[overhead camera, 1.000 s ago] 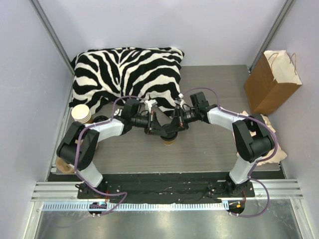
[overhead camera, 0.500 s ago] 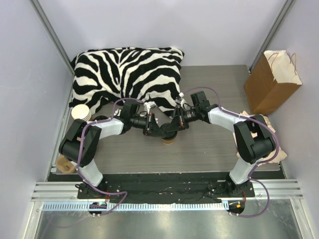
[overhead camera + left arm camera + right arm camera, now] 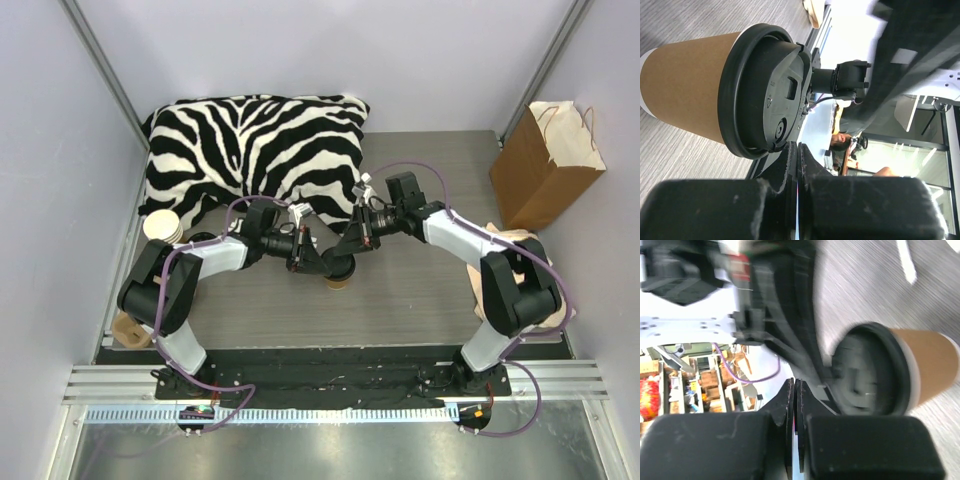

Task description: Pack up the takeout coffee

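The takeout coffee (image 3: 340, 273), a brown kraft cup with a black lid, stands on the grey table between the two arms. It shows large in the left wrist view (image 3: 715, 87) and blurred in the right wrist view (image 3: 895, 367). My left gripper (image 3: 322, 263) is shut and empty, its tips just beside the lid's rim (image 3: 797, 145). My right gripper (image 3: 354, 243) is shut and empty, a little above and behind the lid (image 3: 796, 382). A brown paper bag (image 3: 545, 165) stands at the back right.
A zebra-striped pillow (image 3: 255, 150) lies at the back left. A stack of lidless cups (image 3: 162, 229) stands at the left edge, and another brown item (image 3: 128, 330) lies near the left arm's base. Beige cloth (image 3: 525, 245) lies by the right wall.
My right gripper has lifted away from the cup's lid. My left gripper stays by the lid. The cup has not moved.
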Robot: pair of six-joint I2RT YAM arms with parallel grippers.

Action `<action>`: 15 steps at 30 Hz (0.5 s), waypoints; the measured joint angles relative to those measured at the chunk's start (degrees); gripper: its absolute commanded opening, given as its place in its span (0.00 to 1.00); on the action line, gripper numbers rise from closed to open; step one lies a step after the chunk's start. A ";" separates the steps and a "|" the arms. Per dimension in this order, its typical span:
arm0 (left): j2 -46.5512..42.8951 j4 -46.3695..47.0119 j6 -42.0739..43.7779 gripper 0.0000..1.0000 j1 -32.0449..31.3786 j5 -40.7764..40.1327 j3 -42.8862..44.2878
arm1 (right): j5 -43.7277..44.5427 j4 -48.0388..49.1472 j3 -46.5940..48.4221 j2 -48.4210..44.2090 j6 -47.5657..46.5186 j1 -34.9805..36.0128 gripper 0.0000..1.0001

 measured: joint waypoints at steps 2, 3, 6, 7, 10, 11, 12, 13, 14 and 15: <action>0.00 -0.44 0.15 0.00 0.02 0.00 0.13 | 0.17 -0.07 -1.11 2.10 -0.83 -0.26 0.01; 0.00 -0.79 0.31 0.00 0.04 0.00 0.22 | 0.28 -0.26 -2.01 3.48 -1.38 -0.48 0.01; 0.15 -1.44 0.72 0.00 0.04 0.00 0.35 | -3.85 -0.70 -3.56 7.91 -2.21 -0.94 0.01; 0.39 -1.46 0.70 0.00 0.04 0.26 0.46 | -4.74 -0.48 -3.56 8.37 -2.58 -1.01 0.01; 1.25 -1.66 0.63 0.00 0.04 1.16 1.01 | -7.13 0.24 -3.63 9.44 -3.72 -1.40 0.01; 1.53 -1.77 0.61 0.00 0.04 1.51 1.27 | -7.85 0.44 -3.63 9.75 -4.00 -1.55 0.01; 1.73 -1.86 0.57 0.00 0.04 1.73 1.44 | -8.37 0.61 -3.63 9.92 -4.15 -1.66 0.01; 1.86 -1.92 0.57 0.00 0.04 1.90 1.53 | -8.70 0.72 -3.63 10.01 -4.22 -1.73 0.01; 1.88 -2.01 0.57 0.00 0.04 1.95 1.57 | -8.79 0.74 -3.63 9.99 -4.24 -1.75 0.01; 1.88 -2.05 0.57 0.00 0.04 1.95 1.57 | -8.79 0.68 -3.61 9.88 -4.28 -1.75 0.01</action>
